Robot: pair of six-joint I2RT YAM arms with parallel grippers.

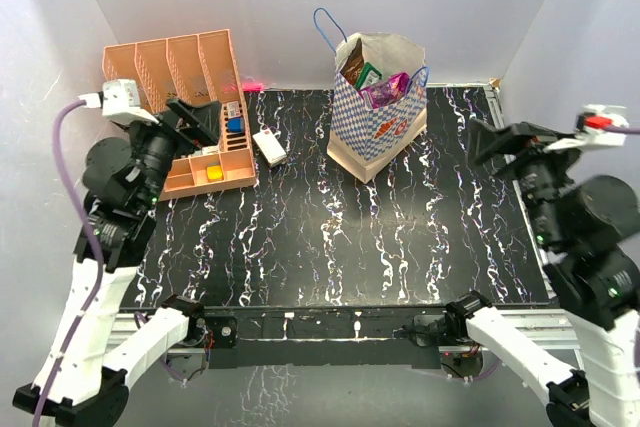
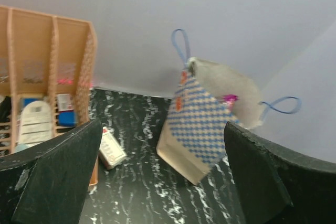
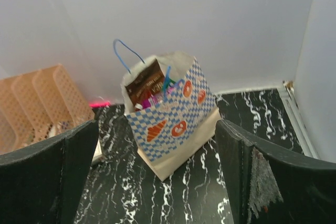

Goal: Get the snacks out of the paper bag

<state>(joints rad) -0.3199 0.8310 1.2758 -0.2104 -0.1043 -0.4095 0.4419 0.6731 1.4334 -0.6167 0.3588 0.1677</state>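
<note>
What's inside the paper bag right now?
The paper bag is open on top. A dark brown packet, a green packet and a purple packet poke out. Anything lower is hidden by the bag's walls, so the full count cannot be told.

Cannot count the snacks (image 1: pixel 384 88), mostly sunk inside the paper bag (image 1: pixel 372 137); cannot make out small items (image 1: pixel 213 174) in the pink organiser (image 1: pixel 152 65)

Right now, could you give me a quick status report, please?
Left claw open, right claw open, both empty. Snacks inside upright paper bag. Nothing between claws and bag.
</note>
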